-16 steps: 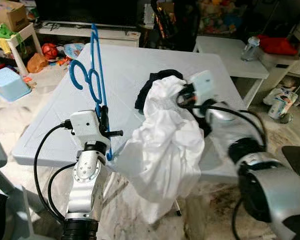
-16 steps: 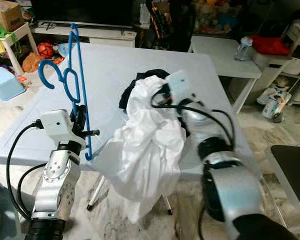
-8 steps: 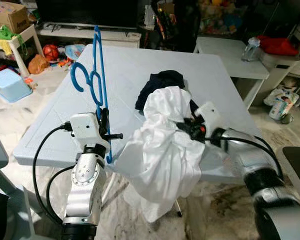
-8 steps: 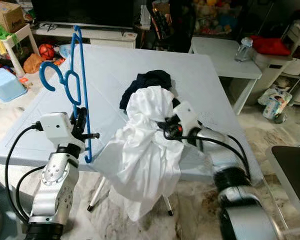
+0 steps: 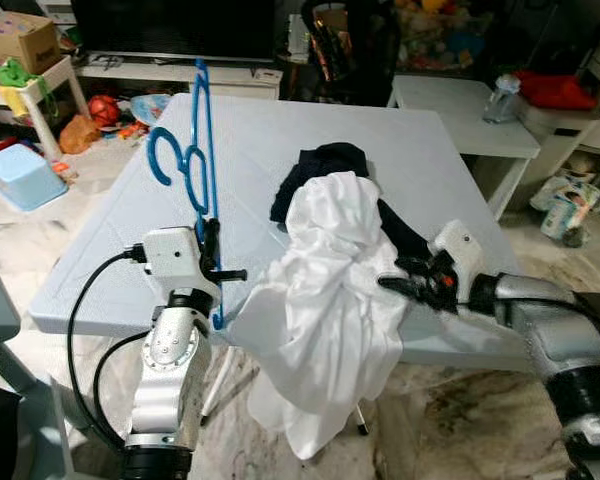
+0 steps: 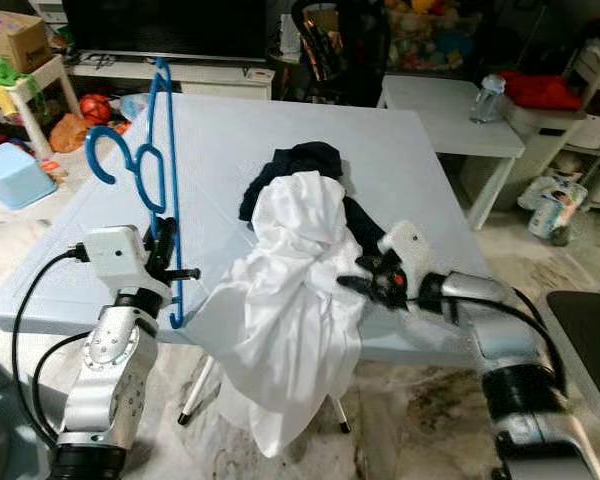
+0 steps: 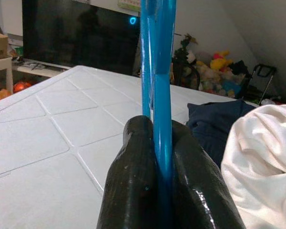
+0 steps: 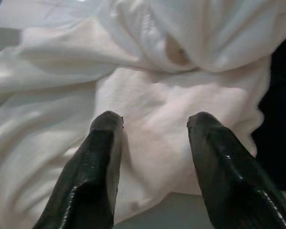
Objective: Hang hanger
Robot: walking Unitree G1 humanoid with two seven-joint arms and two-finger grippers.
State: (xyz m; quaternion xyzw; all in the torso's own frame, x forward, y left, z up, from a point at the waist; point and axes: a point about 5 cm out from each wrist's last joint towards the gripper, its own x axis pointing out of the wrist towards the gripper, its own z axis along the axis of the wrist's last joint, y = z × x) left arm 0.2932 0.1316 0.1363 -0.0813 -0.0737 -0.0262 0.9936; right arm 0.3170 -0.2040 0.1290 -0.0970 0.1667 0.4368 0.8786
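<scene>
A blue plastic hanger (image 5: 199, 160) stands upright over the table's near left edge, hook pointing left. My left gripper (image 5: 210, 250) is shut on its lower bar; in the left wrist view the black fingers (image 7: 133, 191) pinch the blue bar (image 7: 159, 90). A white garment (image 5: 325, 300) lies bunched on the table and drapes over the front edge, its left corner reaching the hanger's lower end. My right gripper (image 5: 405, 280) is open just right of the garment, fingers (image 8: 105, 157) pointing at the cloth (image 8: 148, 119) with nothing between them.
A dark blue garment (image 5: 320, 165) lies on the pale grey table (image 5: 250, 120) behind the white one. A second white table (image 5: 460, 110) stands at the right with a bottle (image 5: 500, 95). Toys and a light blue tub (image 5: 20, 170) sit on the floor at left.
My right gripper has let go of the white garment and drawn back to the right and toward me. The garment has sagged lower. The left gripper and hanger have stayed put.
</scene>
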